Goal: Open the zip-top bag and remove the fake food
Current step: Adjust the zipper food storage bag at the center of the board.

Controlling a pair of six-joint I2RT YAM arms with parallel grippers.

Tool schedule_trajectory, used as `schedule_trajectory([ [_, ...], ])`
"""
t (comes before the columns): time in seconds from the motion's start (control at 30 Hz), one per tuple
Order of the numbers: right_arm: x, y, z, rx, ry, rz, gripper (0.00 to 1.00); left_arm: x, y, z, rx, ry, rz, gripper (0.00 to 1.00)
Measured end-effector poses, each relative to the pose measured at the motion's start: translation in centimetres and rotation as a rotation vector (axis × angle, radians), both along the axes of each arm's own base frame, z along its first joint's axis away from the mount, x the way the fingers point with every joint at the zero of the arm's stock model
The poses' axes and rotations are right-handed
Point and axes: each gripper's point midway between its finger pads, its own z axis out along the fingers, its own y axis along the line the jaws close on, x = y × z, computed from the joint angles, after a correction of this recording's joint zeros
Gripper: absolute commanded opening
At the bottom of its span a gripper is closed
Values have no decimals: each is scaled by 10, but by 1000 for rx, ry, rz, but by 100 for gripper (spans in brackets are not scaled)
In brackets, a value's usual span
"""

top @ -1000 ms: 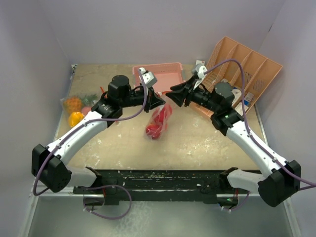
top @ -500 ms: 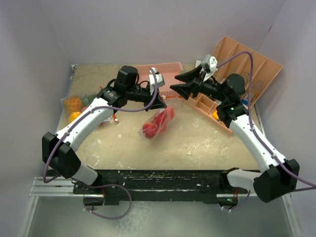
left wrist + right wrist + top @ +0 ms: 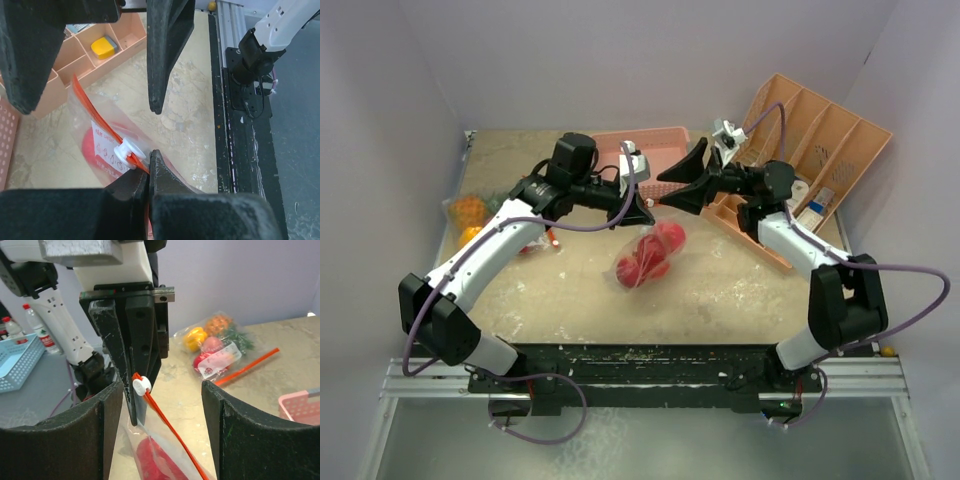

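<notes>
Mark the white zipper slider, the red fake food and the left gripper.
white zipper slider [image 3: 141, 385], right wrist view, on its knob.
red fake food [image 3: 646, 256], top external view, middle of the cluster.
left gripper [image 3: 149, 161], left wrist view, between fingertips.

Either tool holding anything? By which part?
Left tool pinches the zip-top bag by its red zip strip, beside the white slider. Right tool is open, holding nothing.

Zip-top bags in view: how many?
2. The red-fruit bag is at the centre of the table, its zip strip pinched in the left hand. The mixed-fruit bag lies at the left edge, partly behind the left arm. None else visible.
</notes>
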Motion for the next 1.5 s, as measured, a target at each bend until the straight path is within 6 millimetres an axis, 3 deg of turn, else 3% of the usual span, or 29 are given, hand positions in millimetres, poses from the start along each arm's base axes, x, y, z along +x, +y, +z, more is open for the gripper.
schedule_trajectory([
  [0.2, -6, 2, -11, -13, 28, 83, 68, -1, 0, -1, -3, 0, -3, 0],
  [0.37, -11, 5, -13, -22, 37, 134, 60, -1, 0, 0, -7, -4, -6, 0],
  [0.63, -15, 17, -14, -27, 53, 194, 39, 0, -1, 1, -10, -9, -6, 0],
  [0.83, -16, 24, -17, -28, 75, 223, 12, 0, -1, -3, -6, -3, -4, 0],
  [0.97, -19, 23, -17, -30, 81, 234, 0, 0, 0, -4, -5, 0, -1, 0],
  [1.23, -10, 26, -32, -46, 288, 267, 1, 4, 3, -12, 11, -6, 35, 0],
  [1.4, -7, 27, -35, -46, 341, 269, 28, 13, 5, -17, 34, -18, 83, 0],
  [1.5, -9, 27, -36, -51, 348, 274, 31, 20, 6, -15, 37, -42, 112, 0],
])
